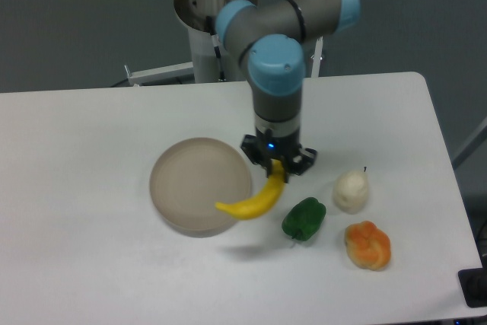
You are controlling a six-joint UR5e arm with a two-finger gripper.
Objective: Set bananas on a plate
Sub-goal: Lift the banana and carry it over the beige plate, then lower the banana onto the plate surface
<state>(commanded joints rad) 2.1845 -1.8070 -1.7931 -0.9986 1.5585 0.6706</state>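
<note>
A curved yellow banana (pixel 251 200) hangs in the air from its stem end, held by my gripper (pixel 277 167), which is shut on it. The banana's free end reaches over the right rim of the round beige-grey plate (pixel 192 180). The plate lies flat on the white table with nothing resting in it. My gripper stands just right of the plate's edge, pointing straight down.
A green pepper (pixel 303 218) lies right of the plate, just below the gripper. A white pear-shaped item (pixel 351 191) and a lumpy orange pepper (pixel 368 245) sit further right. The robot base (pixel 213 28) stands at the table's back edge.
</note>
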